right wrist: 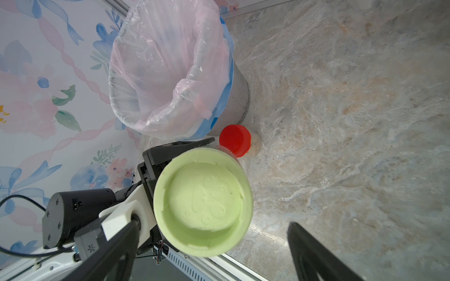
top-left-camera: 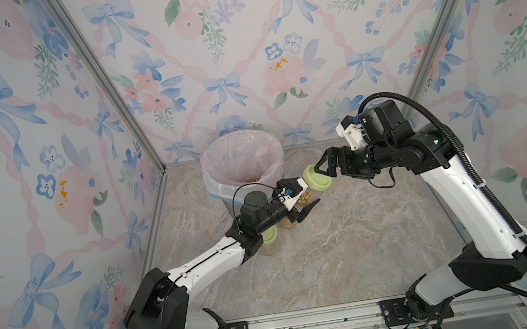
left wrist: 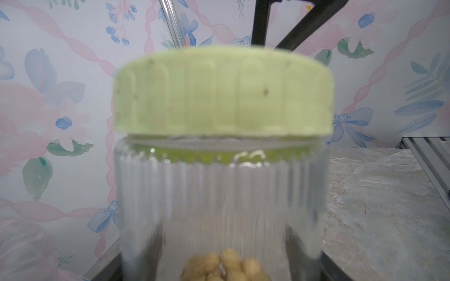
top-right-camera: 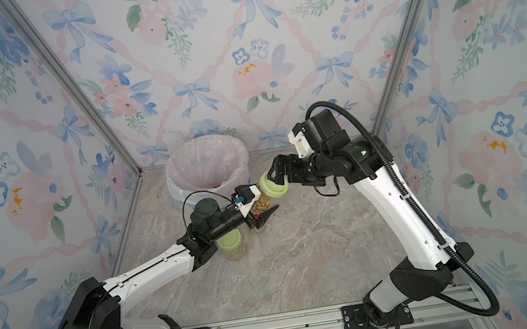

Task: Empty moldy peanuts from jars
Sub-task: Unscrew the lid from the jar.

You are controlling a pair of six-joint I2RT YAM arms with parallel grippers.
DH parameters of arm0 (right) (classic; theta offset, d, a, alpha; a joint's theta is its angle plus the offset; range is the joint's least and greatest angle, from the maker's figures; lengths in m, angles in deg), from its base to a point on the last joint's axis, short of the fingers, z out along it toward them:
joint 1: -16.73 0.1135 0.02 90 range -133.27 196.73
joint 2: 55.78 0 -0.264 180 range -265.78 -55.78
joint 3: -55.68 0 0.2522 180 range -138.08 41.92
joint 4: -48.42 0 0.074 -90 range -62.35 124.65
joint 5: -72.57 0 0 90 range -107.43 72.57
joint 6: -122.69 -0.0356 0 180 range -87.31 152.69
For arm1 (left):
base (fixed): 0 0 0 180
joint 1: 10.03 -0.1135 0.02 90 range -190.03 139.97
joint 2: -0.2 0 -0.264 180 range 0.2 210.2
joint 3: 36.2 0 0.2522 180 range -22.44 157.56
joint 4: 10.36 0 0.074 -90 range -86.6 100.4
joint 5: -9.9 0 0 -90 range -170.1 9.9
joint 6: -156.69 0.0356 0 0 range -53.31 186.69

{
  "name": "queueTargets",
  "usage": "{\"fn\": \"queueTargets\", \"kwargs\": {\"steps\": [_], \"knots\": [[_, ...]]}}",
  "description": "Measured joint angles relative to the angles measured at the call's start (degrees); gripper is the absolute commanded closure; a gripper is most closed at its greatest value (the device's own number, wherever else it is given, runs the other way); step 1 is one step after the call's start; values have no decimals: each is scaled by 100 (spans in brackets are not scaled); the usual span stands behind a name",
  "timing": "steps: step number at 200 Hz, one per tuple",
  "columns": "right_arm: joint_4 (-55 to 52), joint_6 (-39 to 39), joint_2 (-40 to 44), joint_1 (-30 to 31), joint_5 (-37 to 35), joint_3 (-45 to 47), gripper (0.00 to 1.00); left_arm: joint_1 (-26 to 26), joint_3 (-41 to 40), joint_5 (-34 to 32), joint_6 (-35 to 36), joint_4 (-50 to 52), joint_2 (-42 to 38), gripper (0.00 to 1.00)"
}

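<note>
pale green lid (right wrist: pixel 202 202) sits ahead of the right gripper's (top-left-camera: pixel 323 171) spread jaws, which should centre on its ribbed rim and pinch squarely before twisting, while the left gripper (top-right-camera: pixel 263 208), clamped around the jar (left wrist: pixel 219 194) of moldy peanuts (left wrist: pixel 226 266), must resist the turn.

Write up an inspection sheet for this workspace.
Surface: marble-patterned tabletop.
Job's things: green-lidded jar holding peanuts, lid on, lifted off the table; second green-lidded jar standing partly under left arm; red-lidded jar beside bag-lined bin.
Clutter: nothing seen.
Grippers: left gripper shut on lifted jar; right gripper open, jaws short of its lid.
Cables: thin black loop at left wrist; corrugated conduit along right arm.
Surroundings: floral wallpaper walls; aluminium rail in front.
</note>
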Motion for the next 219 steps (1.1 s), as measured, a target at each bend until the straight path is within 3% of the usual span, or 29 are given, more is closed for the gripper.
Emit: {"fn": "queueTargets", "kwargs": {"steps": [219], "knots": [[39,-87,-455,437,-387,-52,5,0,0,-4,109,7,0,89]]}}
